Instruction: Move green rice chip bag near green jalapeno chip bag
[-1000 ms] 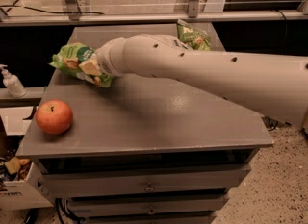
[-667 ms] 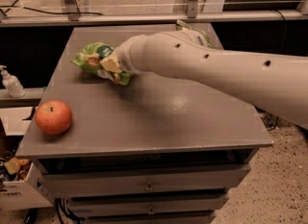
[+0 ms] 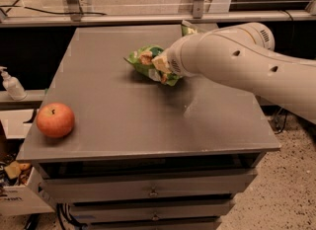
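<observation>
The green rice chip bag point(image 3: 144, 58), light green with tan chip pictures, is held crumpled just above the middle back of the grey table point(image 3: 118, 120). My gripper point(image 3: 162, 68) is at the end of the white arm point(image 3: 237, 66) that reaches in from the right, and it is shut on the bag's right side. The fingers are mostly hidden by the wrist and the bag. Only a small green corner of the green jalapeno chip bag point(image 3: 188, 27) shows at the table's back edge, behind the arm and just right of the rice bag.
A red apple point(image 3: 55, 120) sits at the table's front left corner. A white pump bottle point(image 3: 12, 84) stands on a shelf left of the table. Drawers are below the tabletop. A metal rail runs behind the table.
My gripper has carried the rice chip bag to the right, from the back left of the table toward the back middle, closer to the jalapeno bag. The apple has not moved.
</observation>
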`<action>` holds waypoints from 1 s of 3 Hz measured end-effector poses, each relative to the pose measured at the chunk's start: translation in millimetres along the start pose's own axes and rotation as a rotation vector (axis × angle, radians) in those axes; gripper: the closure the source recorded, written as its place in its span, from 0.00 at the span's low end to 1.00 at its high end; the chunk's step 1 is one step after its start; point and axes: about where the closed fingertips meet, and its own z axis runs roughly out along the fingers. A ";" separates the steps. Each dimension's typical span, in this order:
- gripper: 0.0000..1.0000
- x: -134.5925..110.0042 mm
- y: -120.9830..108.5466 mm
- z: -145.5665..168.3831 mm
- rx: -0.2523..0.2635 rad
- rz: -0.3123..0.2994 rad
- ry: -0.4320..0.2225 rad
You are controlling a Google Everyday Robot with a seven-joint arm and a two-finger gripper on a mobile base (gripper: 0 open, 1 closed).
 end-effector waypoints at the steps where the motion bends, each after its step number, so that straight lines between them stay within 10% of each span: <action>1: 1.00 0.0 0.0 0.0 0.000 0.000 0.000; 3: 1.00 15.0 -55.2 -6.0 0.114 -0.071 0.049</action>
